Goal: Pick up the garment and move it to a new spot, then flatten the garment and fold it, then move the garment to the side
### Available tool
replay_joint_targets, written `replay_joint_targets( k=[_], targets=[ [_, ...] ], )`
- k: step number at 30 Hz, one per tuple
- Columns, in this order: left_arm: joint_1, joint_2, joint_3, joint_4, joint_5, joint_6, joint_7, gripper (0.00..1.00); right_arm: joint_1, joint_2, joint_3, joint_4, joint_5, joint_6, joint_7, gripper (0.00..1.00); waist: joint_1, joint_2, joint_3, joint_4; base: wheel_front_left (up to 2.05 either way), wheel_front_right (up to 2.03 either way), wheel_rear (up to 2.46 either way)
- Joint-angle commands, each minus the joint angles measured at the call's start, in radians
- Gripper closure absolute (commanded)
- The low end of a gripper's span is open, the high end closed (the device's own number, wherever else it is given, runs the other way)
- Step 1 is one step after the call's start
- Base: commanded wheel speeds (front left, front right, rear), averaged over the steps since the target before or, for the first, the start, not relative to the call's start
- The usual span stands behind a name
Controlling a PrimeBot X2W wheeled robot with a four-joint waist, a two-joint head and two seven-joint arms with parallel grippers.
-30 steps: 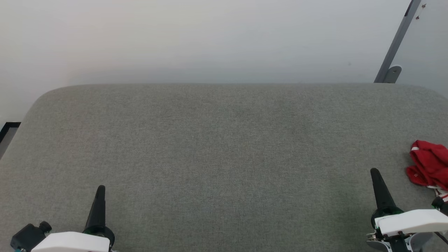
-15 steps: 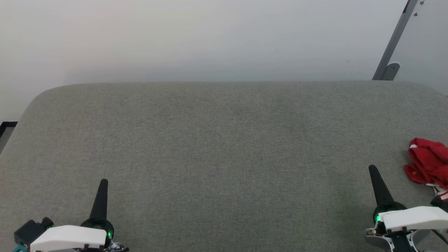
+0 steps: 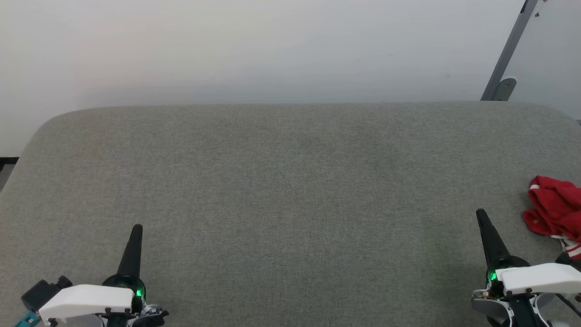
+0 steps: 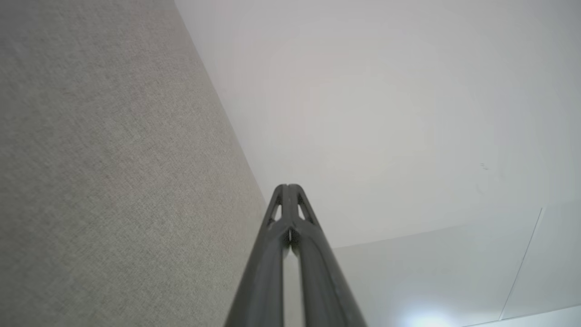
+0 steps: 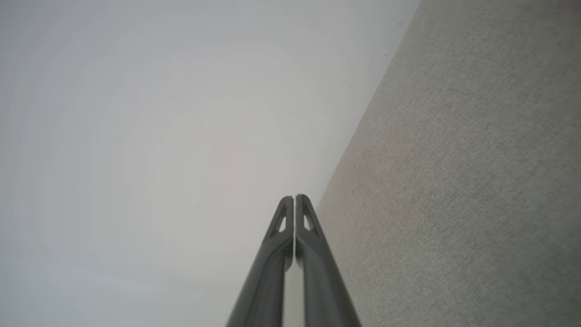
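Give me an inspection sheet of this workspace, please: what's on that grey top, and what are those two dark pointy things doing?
Surface: grey fabric-covered tabletop, rounded far corners.
Job's things: the garment, red with white trim, crumpled at the tabletop's right side, partly cut off by the picture.
Clutter: nothing seen.
Grippers: left gripper and right gripper both shut, fingers together, holding nothing, apart from the garment.
Cables: thin dark cable by the right gripper's housing.
Surroundings: pale wall; slanted grey metal bar at upper right.

head camera: shifted slightly | left pincer (image 3: 137,227): edged forward | both wrist lights (image 3: 139,294): turned green
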Motion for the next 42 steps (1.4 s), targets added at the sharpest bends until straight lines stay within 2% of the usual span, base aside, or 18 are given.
replay_joint_targets(
  k=[1,32,42],
  targets=[
    [-0.025,-0.002,0.006,-0.001,-0.027,0.002,0.008,1.0,-0.023,0.002,-0.003,0.0,0.027,0.0,0.008,1.0,0.0,0.0,0.001,-0.001,0.0,0.0,0.0],
    [-0.079,-0.029,0.023,0.034,-0.233,0.002,0.071,1.0,-0.057,0.013,-0.006,0.03,0.245,0.0,0.049,1.0,0.0,0.0,0.019,-0.018,0.0,0.0,0.0],
    [-0.088,-0.034,0.027,0.038,-0.257,0.002,0.081,1.0,-0.059,0.014,-0.007,0.033,0.274,0.0,0.054,1.0,0.0,0.0,0.022,-0.021,0.0,0.0,0.0]
  ],
)
